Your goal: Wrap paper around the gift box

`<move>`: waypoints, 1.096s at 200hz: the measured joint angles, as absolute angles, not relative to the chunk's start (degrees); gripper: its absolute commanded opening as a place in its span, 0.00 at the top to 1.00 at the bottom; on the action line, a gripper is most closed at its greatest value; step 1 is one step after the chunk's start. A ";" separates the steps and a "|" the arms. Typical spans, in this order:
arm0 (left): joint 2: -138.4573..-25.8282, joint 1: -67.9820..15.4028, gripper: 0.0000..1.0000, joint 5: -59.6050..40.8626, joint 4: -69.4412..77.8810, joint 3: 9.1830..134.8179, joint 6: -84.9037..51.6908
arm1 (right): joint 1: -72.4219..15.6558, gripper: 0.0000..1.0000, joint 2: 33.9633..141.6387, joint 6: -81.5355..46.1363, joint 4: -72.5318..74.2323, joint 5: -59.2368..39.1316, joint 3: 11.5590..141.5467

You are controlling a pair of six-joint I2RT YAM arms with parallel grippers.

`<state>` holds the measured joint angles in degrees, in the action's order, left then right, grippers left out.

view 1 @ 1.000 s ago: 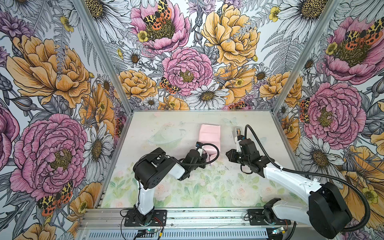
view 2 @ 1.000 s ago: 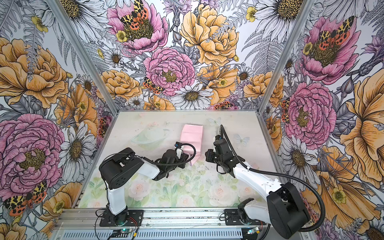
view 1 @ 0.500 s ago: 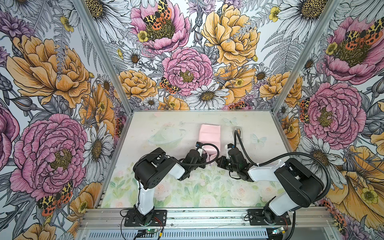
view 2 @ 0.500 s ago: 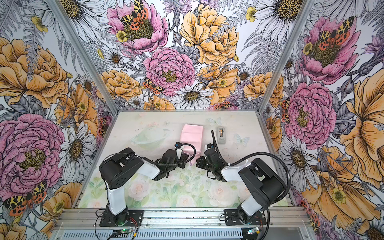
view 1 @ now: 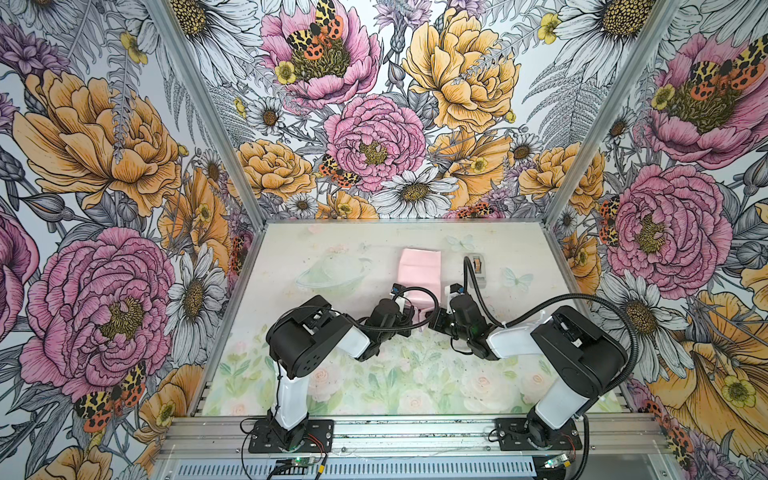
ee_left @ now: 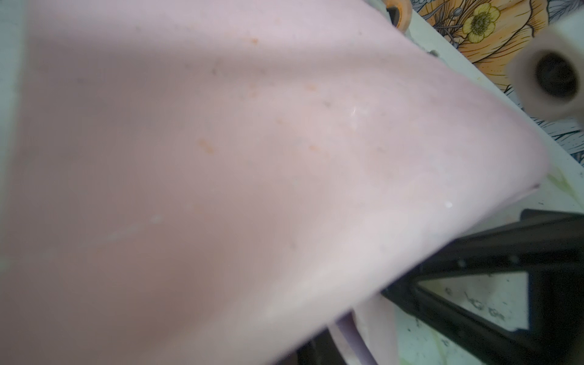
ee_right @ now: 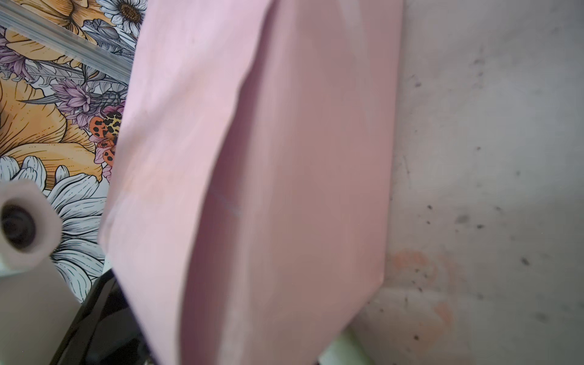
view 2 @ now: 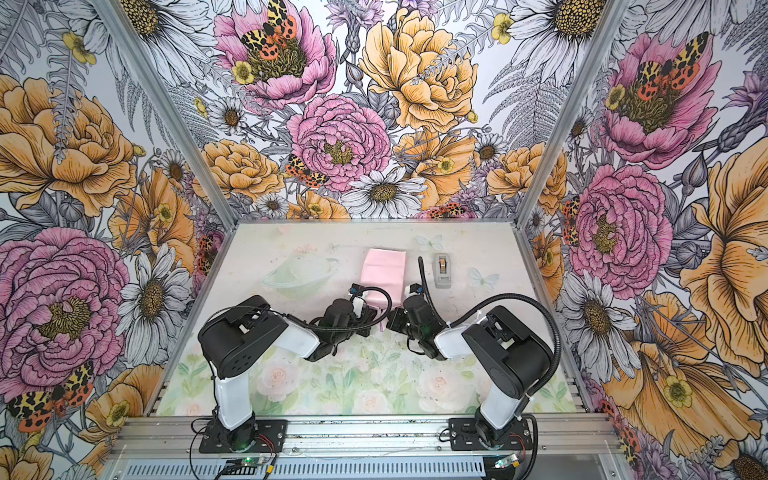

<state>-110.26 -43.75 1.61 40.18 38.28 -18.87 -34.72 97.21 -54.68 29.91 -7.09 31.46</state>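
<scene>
Top views: 2 near-equal looks from high at the front, facing down and back, sharing the whole table (view 1: 332, 257).
Wrist views: both very close on the paper (ee_left: 221, 158).

Tally. Worktop (view 1: 332, 249): one. On it, pink paper (view 1: 419, 270): one, folded into a single bundle. Small grey tape dispenser (view 1: 478, 268): one. Robot arms: two, left arm (view 1: 309, 340) and right arm (view 1: 577, 347). Black base plates: two, left plate (view 1: 291, 434), right plate (view 1: 536, 432).

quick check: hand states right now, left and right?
left hand: closed on the near end of the paper, as far as visible.
right hand: closed at that same end; whether it grips the paper cannot be told.
</scene>
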 measured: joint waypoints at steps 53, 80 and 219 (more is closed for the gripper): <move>-110.28 -43.75 0.83 1.58 40.18 38.28 -18.85 | -35.27 0.97 100.25 -54.65 31.53 -6.42 32.93; -110.26 -43.75 0.83 1.54 40.18 38.28 -18.85 | -35.73 0.96 101.30 -54.65 32.08 -6.42 33.56; -110.28 -43.75 0.83 1.41 40.18 38.28 -18.85 | -37.17 0.92 101.45 -54.68 33.45 -10.17 33.71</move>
